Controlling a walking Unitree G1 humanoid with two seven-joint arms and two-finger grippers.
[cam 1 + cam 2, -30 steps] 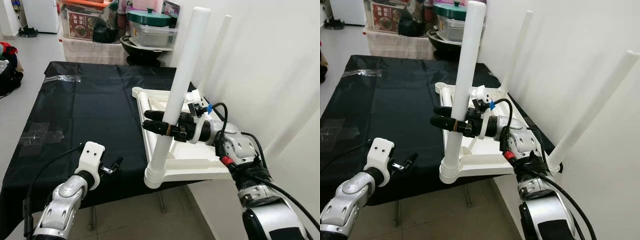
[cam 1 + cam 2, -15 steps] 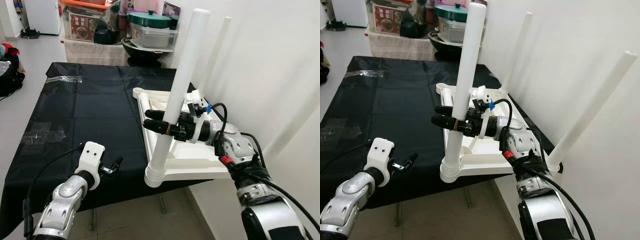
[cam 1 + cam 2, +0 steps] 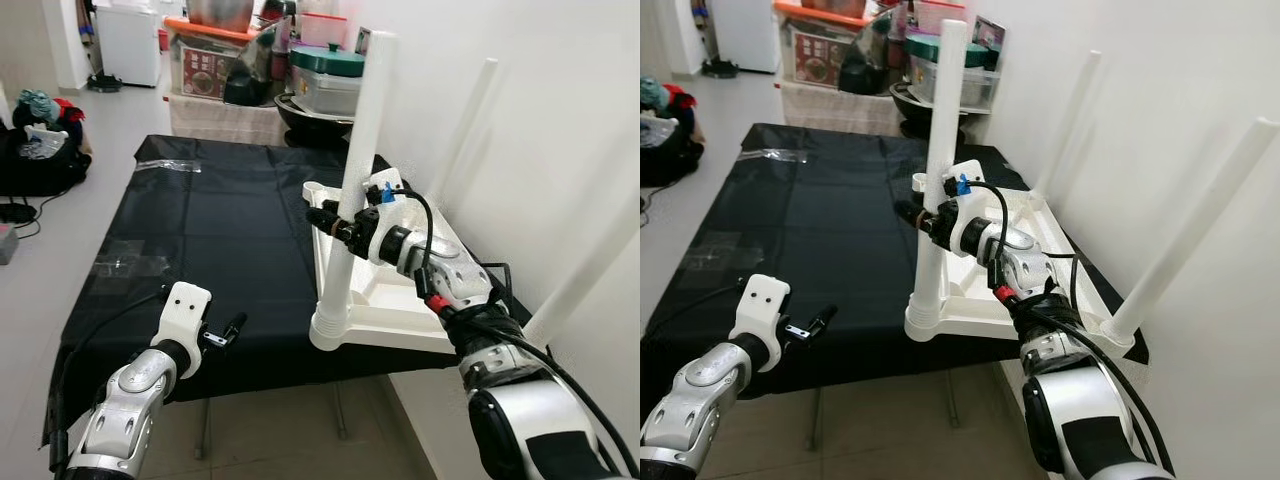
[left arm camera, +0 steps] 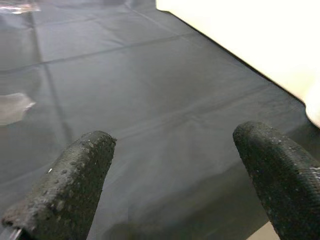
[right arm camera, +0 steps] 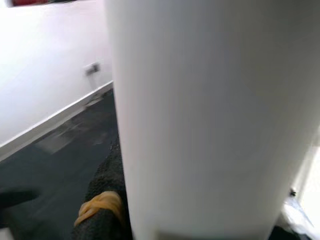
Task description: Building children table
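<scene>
An upturned white children's tabletop [image 3: 400,305] lies on the right side of a black-covered table [image 3: 220,220]. Three white legs stand up from it. My right gripper [image 3: 335,222] is shut on the near-left leg [image 3: 358,150], about a third of the way up from its ribbed base [image 3: 330,332]. The right wrist view has that leg [image 5: 210,115] pressed against a black finger [image 5: 102,210] wearing an orange band. My left gripper [image 3: 225,333] hovers open over the cloth's near edge, holding nothing, its fingertips [image 4: 75,175] wide apart.
Two other legs [image 3: 1070,120] [image 3: 1200,230] lean close to the white wall on the right. Boxes and pots [image 3: 330,70] crowd the far end. A dark bag [image 3: 35,160] sits on the floor at left. Tape patches [image 3: 125,262] mark the cloth.
The whole view has shifted back and up, so the camera moved. My right gripper stays shut on the leg, which now looks more upright. The left arm holds its place.
</scene>
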